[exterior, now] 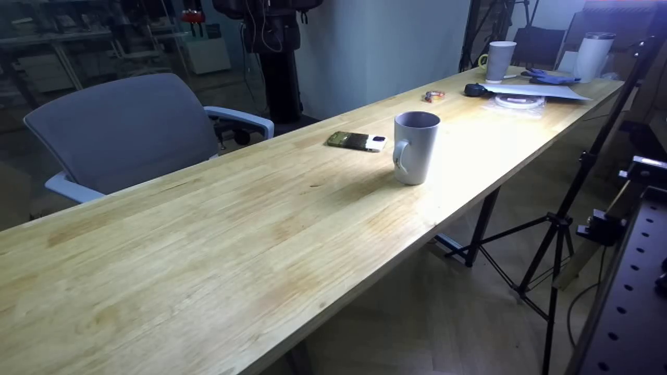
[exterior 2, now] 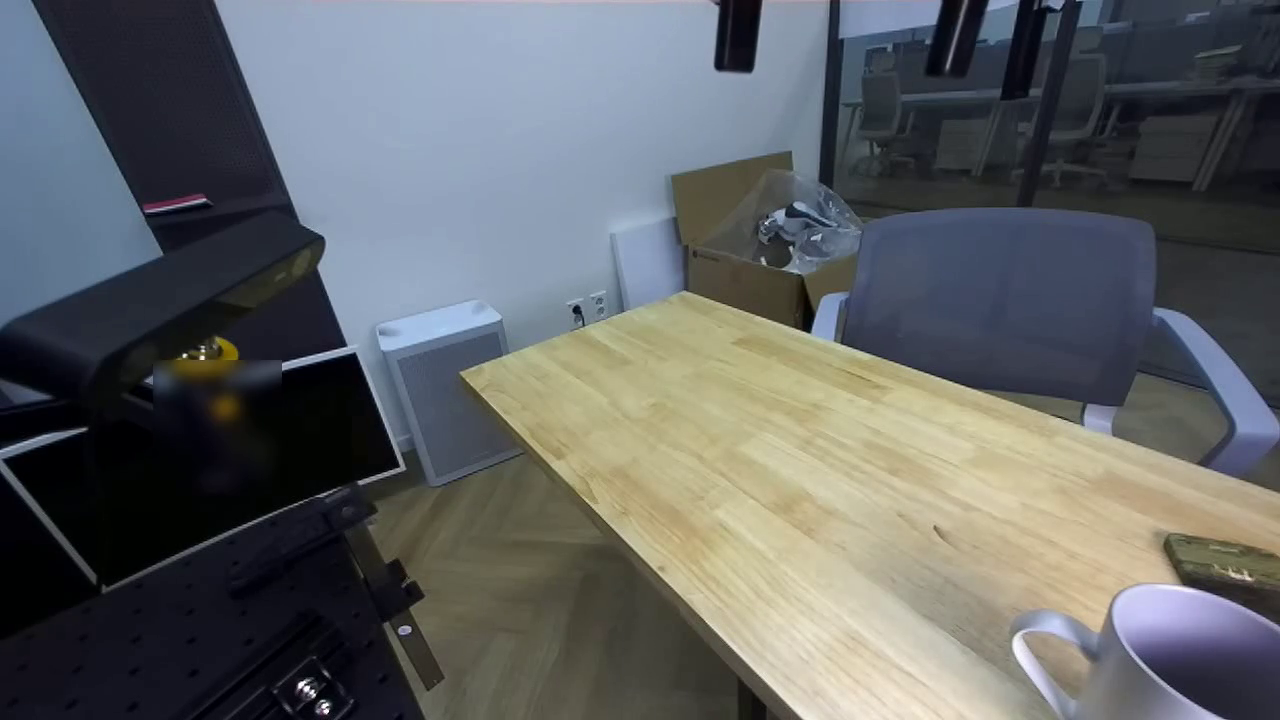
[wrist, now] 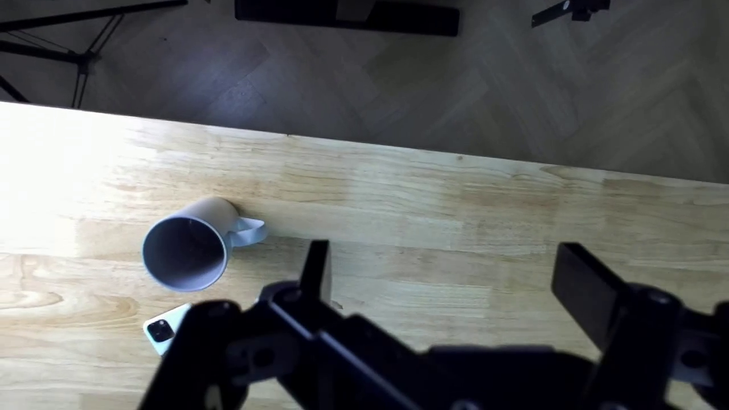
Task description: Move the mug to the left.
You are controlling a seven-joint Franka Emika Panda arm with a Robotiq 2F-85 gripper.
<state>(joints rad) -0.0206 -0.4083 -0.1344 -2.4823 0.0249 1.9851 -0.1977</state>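
The tall light grey-white mug (exterior: 418, 156) stands upright on the wooden table (exterior: 208, 271). In an exterior view it is cut off at the lower right corner (exterior 2: 1150, 680), its handle pointing left. In the wrist view the mug (wrist: 196, 245) is at the left, with its handle facing right toward the jaws. My gripper (wrist: 445, 270) is open and empty above the table. Its left finger is to the right of and apart from the mug. Dark finger-like parts (exterior 2: 845, 60) hang at the top edge of an exterior view, high above the table.
A phone (exterior: 357, 141) lies beside the mug; in the wrist view a finger partly covers it (wrist: 165, 329). A cup (exterior: 501, 61), a tumbler (exterior: 594, 56), paper and a glove are at the far end. A chair (exterior: 120, 135) stands along one side. The table edge (wrist: 370, 145) is behind the mug.
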